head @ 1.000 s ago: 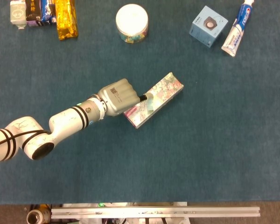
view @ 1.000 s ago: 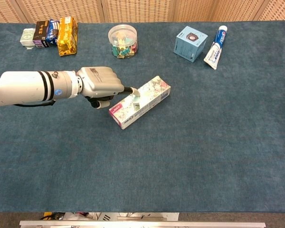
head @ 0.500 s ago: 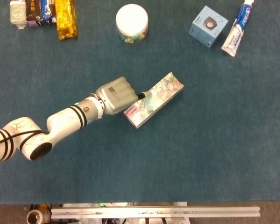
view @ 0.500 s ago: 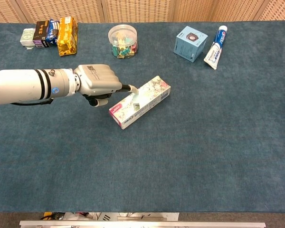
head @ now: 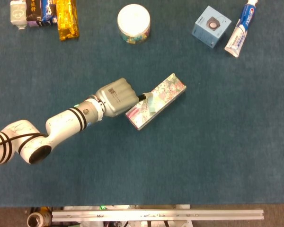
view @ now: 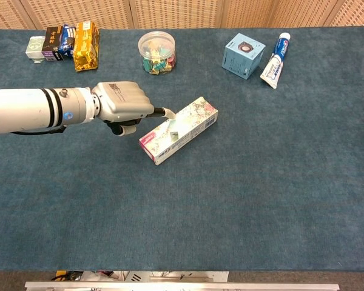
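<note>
My left hand (head: 117,96): it sits a little left of the frame's centre in the head view, fingers curled in like a fist, with one dark finger with a pale tip reaching out to the long box.
Grip: I cannot tell whether the fingertip only touches the box or pinches the pale flap on its top; my knuckles hide the underside.
Long box (head: 157,100): a flowery carton with a pink end, lying flat on the table (head: 217,156) just right of my hand and slanting from lower left to upper right. It lies on a broad face, so it looks steady, and its long upper-left edge faces my fingers.
My approach: my forearm comes in from the lower left, so the hand meets the box side-on, not from above.
My right hand: in neither view.
Round tub (view: 156,52): upper middle, white lid, coloured bits inside, well apart from my hand.
Blue box (view: 243,56) and toothpaste tube (view: 275,53): upper right, just beside each other.
Snack packs (view: 62,39): upper left corner, in a row.
</note>
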Tool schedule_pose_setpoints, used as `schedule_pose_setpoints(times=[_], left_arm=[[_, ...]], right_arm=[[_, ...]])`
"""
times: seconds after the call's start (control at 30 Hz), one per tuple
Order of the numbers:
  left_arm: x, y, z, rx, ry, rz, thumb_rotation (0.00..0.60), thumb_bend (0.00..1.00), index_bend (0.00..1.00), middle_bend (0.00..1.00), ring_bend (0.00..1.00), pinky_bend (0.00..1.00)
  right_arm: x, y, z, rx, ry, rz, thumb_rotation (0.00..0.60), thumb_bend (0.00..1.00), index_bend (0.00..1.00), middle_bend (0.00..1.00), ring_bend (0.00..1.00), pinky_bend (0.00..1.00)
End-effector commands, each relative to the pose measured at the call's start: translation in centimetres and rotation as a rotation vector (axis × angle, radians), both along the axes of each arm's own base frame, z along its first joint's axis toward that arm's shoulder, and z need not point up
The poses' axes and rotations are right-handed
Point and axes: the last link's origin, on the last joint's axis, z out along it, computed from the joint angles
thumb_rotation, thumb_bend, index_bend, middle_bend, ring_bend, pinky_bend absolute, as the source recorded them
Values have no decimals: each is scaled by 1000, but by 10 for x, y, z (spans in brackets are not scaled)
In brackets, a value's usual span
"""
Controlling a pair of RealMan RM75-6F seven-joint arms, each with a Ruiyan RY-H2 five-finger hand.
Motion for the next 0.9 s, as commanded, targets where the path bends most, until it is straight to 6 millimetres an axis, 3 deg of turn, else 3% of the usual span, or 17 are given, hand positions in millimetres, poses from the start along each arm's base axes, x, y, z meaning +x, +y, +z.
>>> schedule_pose_setpoints(times=[0.03,0.9], left_arm=[[-2,0,-1,0,8,0,600,554,58,861,976,1000],[-5,-6,-2,-6,17,-3,600,554,58,861,975,999]], right_arm=[[0,0,0,0,0,-1,600,352,530,732,858,833],[0,3,4,-11,0,0,600,352,530,732,863,837]])
